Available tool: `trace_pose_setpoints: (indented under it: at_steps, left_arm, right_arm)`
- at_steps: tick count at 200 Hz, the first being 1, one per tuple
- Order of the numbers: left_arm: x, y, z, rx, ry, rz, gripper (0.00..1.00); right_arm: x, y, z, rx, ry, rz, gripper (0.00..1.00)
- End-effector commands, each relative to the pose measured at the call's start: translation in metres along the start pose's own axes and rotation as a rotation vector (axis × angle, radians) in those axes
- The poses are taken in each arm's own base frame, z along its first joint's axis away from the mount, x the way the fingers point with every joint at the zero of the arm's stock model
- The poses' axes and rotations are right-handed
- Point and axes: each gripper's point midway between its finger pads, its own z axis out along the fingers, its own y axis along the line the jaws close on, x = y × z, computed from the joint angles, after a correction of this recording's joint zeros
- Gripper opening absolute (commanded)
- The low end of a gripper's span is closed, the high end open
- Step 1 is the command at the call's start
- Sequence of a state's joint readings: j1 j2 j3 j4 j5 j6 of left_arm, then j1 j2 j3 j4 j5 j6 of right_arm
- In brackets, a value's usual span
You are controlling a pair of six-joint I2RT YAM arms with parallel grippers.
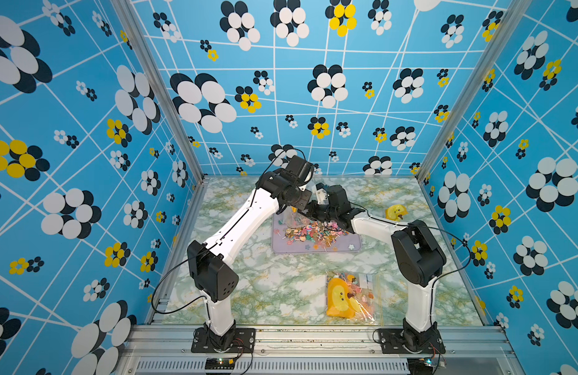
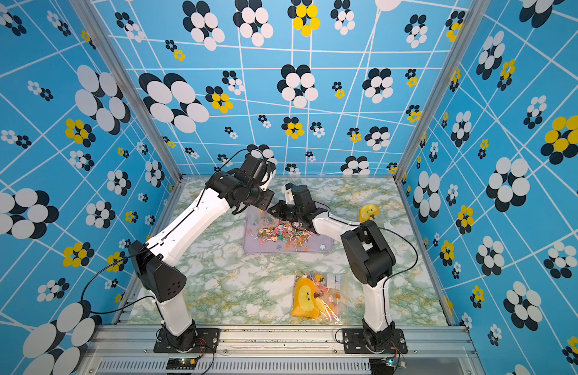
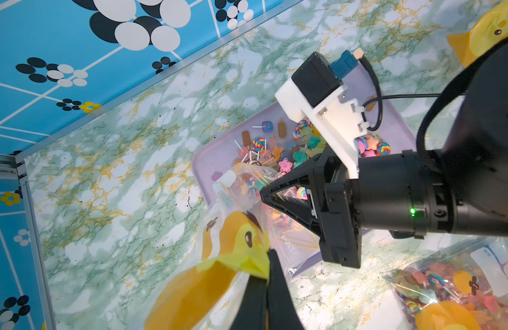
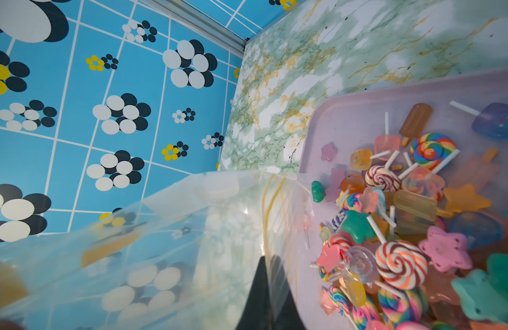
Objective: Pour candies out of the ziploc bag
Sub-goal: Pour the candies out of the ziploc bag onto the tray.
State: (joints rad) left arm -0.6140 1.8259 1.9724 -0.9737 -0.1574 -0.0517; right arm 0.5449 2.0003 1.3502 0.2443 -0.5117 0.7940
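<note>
Holding the ziploc bag (image 3: 235, 237) up over one corner of a lilac tray (image 1: 281, 247).
The left hand (image 3: 269, 257) pinches the duck-printed part of the bag and the right hand (image 4: 265, 261) pinches a clear edge, each with its fingers pressed together on the film. The candies (image 1: 308, 234) lie heaped in the tray on the table (image 1: 274, 285). A second filled bag (image 1: 349, 297) lies near the front edge.

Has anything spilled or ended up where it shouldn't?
Nothing stands out. The candies lie heaped on the tray, with none visible on the table. The left claw and right claw pinch the bag over the tray's corner.
</note>
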Motion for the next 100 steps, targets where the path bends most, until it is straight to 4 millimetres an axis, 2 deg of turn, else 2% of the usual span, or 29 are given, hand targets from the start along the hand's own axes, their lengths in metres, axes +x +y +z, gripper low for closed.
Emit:
trace_pose_setpoints:
  at_steps: [1, 25, 70, 100]
  left_arm:
    - [-0.024, 0.003, -0.025, -0.013, -0.097, 0.004, 0.00]
    - [-0.017, 0.007, -0.018, -0.040, -0.076, 0.003, 0.00]
    - [0.011, 0.021, -0.005, -0.052, -0.040, -0.059, 0.00]
    - [0.026, 0.034, -0.007, -0.025, -0.045, -0.142, 0.15]
  right_arm:
    - [0.024, -0.049, 0.000, 0.137, 0.058, 0.086, 0.06]
    - [0.023, -0.047, -0.004, 0.137, 0.048, 0.082, 0.07]
    - [0.017, -0.034, -0.014, 0.120, 0.028, 0.065, 0.08]
    - [0.013, -0.028, -0.018, 0.114, 0.020, 0.055, 0.08]
